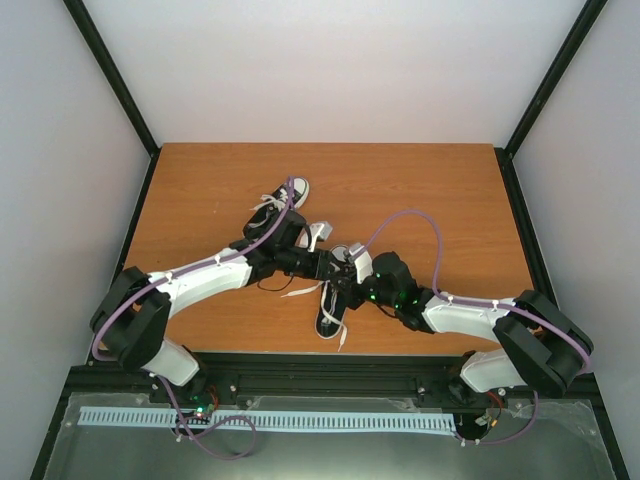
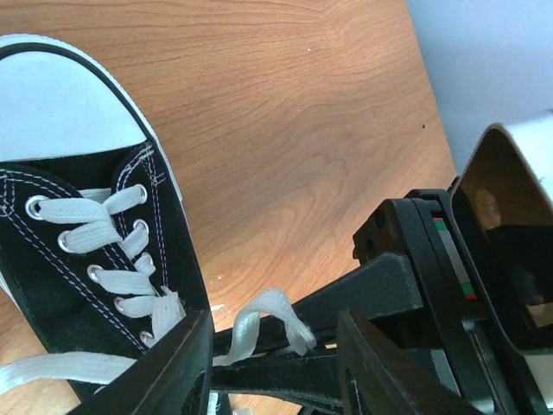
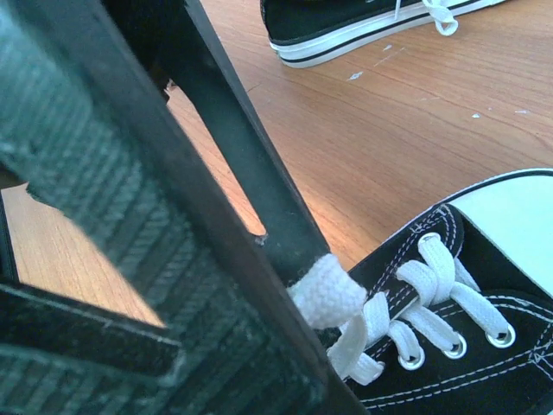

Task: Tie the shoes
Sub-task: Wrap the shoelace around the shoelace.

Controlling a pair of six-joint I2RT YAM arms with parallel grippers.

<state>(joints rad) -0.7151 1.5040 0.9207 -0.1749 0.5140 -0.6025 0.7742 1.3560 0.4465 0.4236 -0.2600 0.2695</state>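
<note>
Two black shoes with white toe caps lie on the wooden table. One shoe [image 1: 333, 312] [image 2: 78, 285] [image 3: 484, 363] sits near the front middle, and the other shoe [image 1: 283, 198] [image 3: 346, 26] lies farther back to the left. Both grippers meet over the near shoe. My right gripper [image 1: 352, 272] [image 3: 298, 277] is shut on a fold of its white lace [image 3: 330, 292]. In the left wrist view that lace loop [image 2: 259, 322] arches over the right gripper's fingers [image 2: 380, 281]. My left gripper [image 1: 334, 264] [image 2: 276, 363] straddles the loop, jaws apart and not touching it.
A loose lace end [image 1: 300, 290] trails on the table [image 1: 440, 180] left of the near shoe. Purple cables arc over both arms. Grey walls and black frame posts bound the table on three sides, and a black rail runs along its near edge.
</note>
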